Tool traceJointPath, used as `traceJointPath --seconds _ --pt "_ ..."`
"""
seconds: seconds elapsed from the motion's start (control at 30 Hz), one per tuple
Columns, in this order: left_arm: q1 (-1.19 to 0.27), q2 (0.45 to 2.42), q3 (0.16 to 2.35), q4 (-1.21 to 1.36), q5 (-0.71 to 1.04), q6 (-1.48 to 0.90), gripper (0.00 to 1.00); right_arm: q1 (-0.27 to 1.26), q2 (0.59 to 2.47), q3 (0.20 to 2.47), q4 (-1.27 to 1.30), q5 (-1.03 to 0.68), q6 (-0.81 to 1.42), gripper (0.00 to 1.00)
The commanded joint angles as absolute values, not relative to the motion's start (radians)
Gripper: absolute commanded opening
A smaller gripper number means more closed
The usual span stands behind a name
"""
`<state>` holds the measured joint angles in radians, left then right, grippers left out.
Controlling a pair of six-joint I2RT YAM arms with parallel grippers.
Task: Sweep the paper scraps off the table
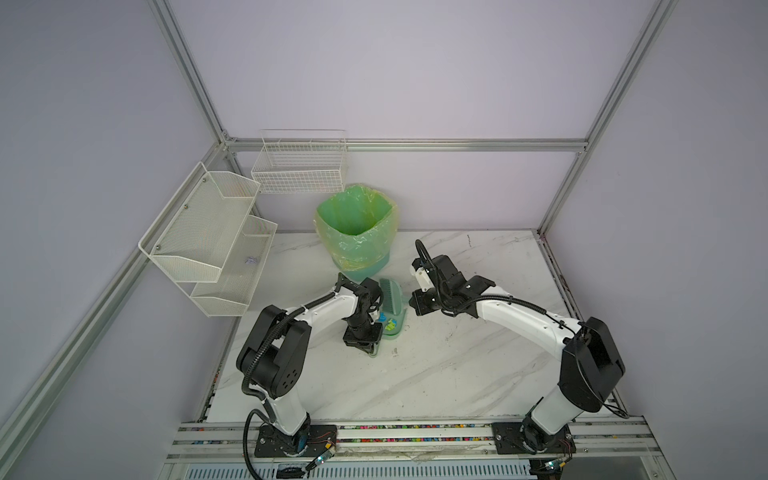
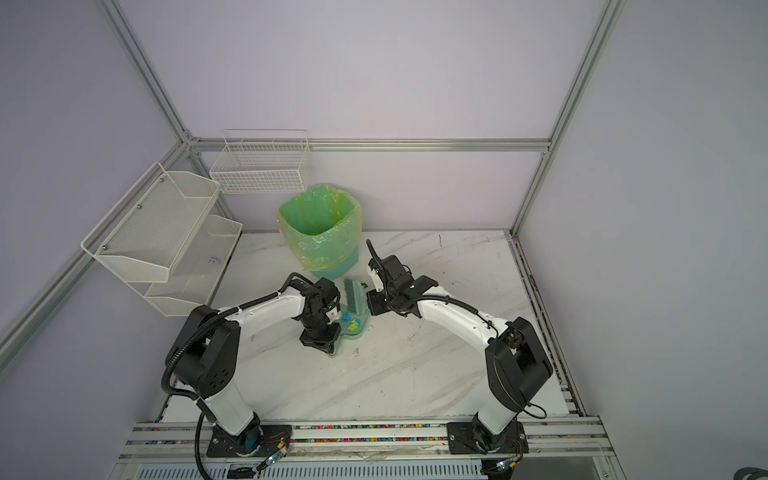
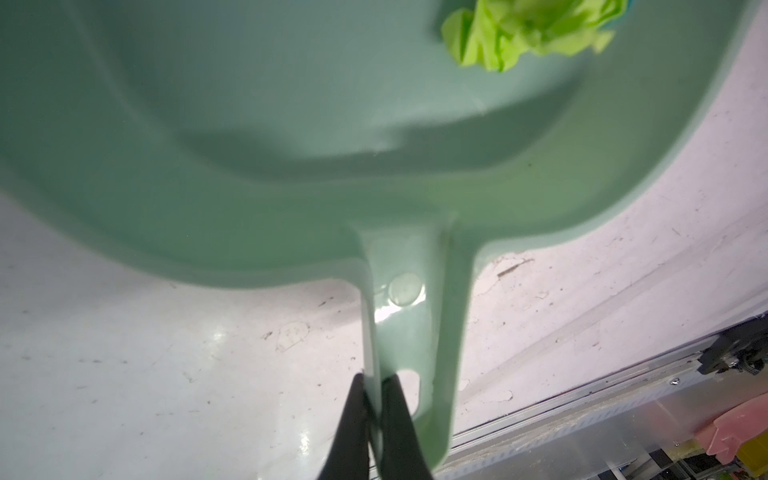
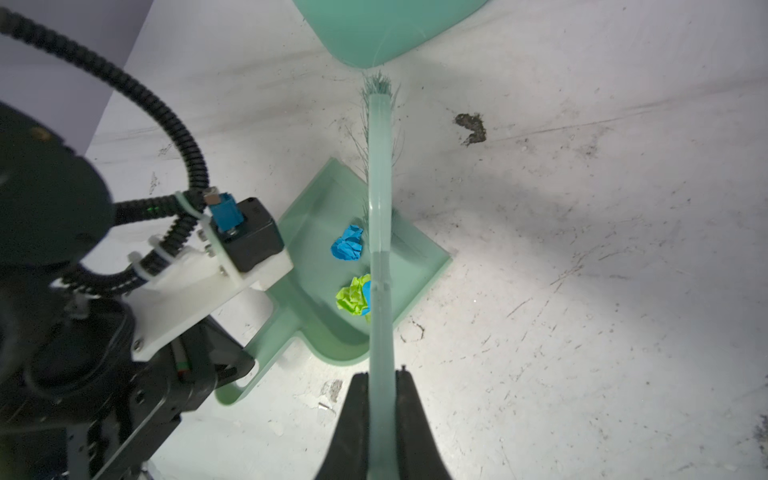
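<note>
Now the left claw point(image 3: 375, 380) grips the handle of the pale green plastic dustpan point(image 4: 309, 224), and the right claw point(image 4: 381, 376) grips the matching green brush point(image 4: 380, 187). The crumpled blue and lime paper scraps point(image 4: 353, 295) lie inside the dustpan, near the middle of the white marble surface point(image 4: 582, 332).

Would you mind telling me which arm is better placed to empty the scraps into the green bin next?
Left, probably: the left gripper is shut on the dustpan handle, the paper scraps lie inside it, and the bin stands just beyond.

The paper scraps point(image 4: 351, 296) are blue and lime, dustpan point(image 4: 316, 232) and brush point(image 4: 380, 166) mint-green, table point(image 4: 582, 291) grey-veined white.
</note>
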<state>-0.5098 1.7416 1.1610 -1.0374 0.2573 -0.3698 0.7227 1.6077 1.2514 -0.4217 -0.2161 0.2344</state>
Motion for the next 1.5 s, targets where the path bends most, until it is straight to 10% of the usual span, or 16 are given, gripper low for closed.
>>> traceJointPath --seconds 0.0,1.47 --pt "-0.502 1.745 1.232 -1.048 0.24 -0.355 0.0 0.736 1.542 1.221 -0.388 -0.282 0.248 0.0" --pt "-0.529 1.628 1.748 -1.212 0.171 -0.337 0.0 0.437 1.228 1.099 -0.465 -0.029 0.466 0.0"
